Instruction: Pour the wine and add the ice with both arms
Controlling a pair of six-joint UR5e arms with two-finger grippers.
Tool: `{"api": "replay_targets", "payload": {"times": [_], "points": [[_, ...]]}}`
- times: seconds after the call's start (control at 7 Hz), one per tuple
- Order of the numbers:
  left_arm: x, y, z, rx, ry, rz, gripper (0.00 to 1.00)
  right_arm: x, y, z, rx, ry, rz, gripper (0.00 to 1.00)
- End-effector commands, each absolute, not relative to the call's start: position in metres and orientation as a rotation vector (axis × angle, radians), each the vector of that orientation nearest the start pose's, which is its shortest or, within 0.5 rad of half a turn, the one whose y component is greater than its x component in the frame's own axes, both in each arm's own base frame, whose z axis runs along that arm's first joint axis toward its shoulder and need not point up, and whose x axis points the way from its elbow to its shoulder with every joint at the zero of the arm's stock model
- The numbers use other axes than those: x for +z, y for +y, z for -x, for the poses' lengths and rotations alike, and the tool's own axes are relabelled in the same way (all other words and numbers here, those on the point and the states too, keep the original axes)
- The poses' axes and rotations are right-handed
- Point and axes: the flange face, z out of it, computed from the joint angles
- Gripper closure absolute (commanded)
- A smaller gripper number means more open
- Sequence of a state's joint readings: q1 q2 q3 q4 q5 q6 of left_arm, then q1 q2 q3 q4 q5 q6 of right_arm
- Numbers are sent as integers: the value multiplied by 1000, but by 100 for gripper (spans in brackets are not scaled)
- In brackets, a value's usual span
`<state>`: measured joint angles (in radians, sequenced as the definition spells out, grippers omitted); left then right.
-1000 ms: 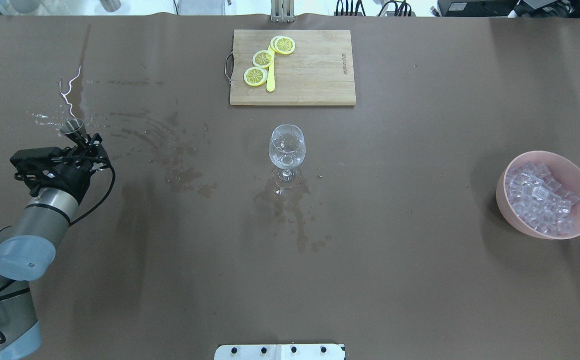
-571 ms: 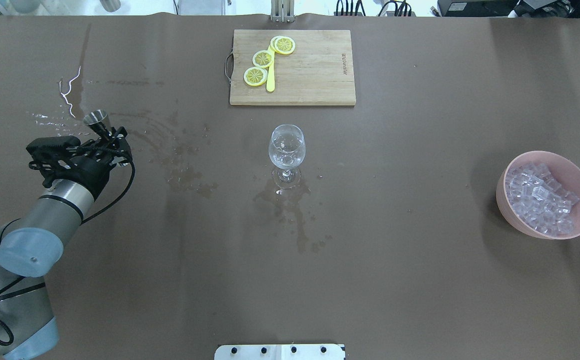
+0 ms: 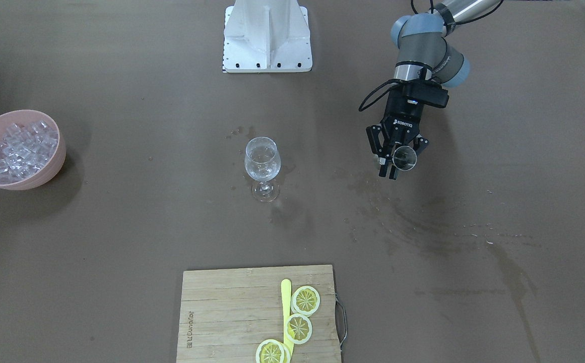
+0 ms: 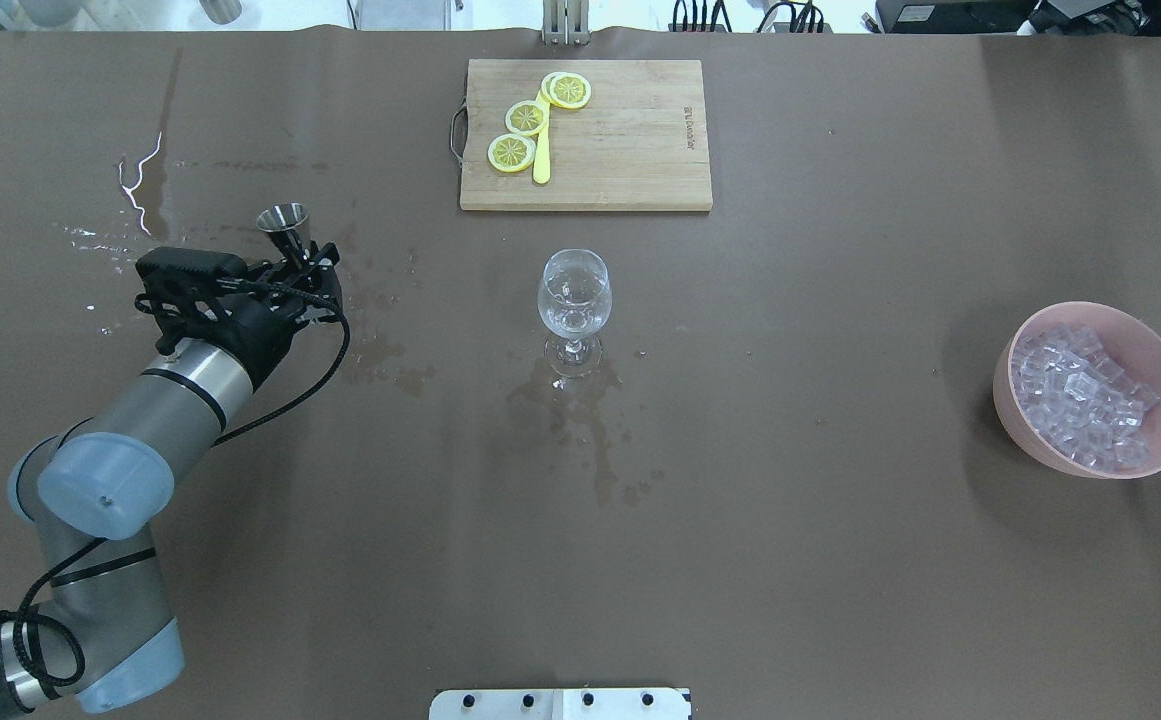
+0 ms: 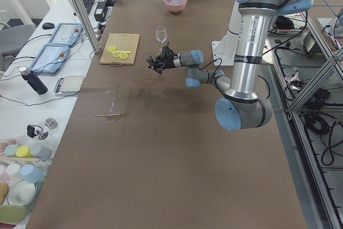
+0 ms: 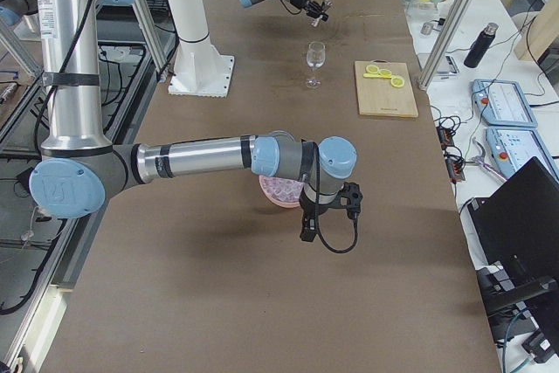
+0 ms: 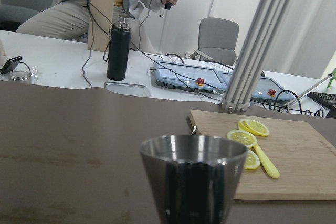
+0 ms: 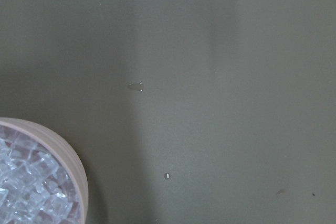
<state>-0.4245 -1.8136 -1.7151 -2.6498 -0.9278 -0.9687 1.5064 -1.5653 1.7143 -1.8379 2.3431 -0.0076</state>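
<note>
Front-facing view: left gripper [image 3: 395, 169] clamped on a small conical steel measuring cup [image 3: 404, 157]. White "ROBOTIQ" lettering on the gripper body. Clear stemmed wine glass [image 3: 262, 161] upright mid-table, contents not discernible. Round pink bowl [image 3: 30, 179] at the table's end, heaped with clear ice cubes [image 3: 17, 148]. Wooden cutting board [image 3: 221, 312] bears a burnt-in mark, unreadable.

Overhead: cup [image 4: 283, 218] in left gripper [image 4: 305, 262], well apart from the glass [image 4: 574, 295]. Ice [image 4: 1080, 400] fills the bowl [image 4: 1015, 410].

Exterior right: right gripper [image 6: 307, 226] hangs just beside the bowl [image 6: 279, 189]; its jaws stand wide open.

Left wrist: cup [image 7: 193, 177] seen side-on, inside hidden.

Right wrist: bowl rim [image 8: 73, 166] and ice [image 8: 26, 192] in the lower-left corner.
</note>
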Motion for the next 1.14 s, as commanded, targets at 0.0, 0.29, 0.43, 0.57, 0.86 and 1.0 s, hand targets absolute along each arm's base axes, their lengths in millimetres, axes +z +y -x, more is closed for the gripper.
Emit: {"api": "replay_targets", "payload": {"times": [0.0,0.29,0.43,0.57,0.86,1.0], "points": [[292,-403,-435,-259,977,-1221,100,612,-485,-32,-22,-773,136,0],[269,-402,-440,-244,1006,-1231,100,610,-490,-32,-24,-773,131,0],[250,-399,-452,-181,1081,-1195,100,610,-491,-32,-24,-773,131,0],[250,-396,-457,-137,1113,-1166,100,610,-491,-32,-24,-773,131,0],[247,-389,-463,-56,1176,-1113,100,612,-493,-31,-22,-774,137,0],[242,-388,-461,-8,1207,-1096,100,613,-493,-31,-23,-775,138,0]]}}
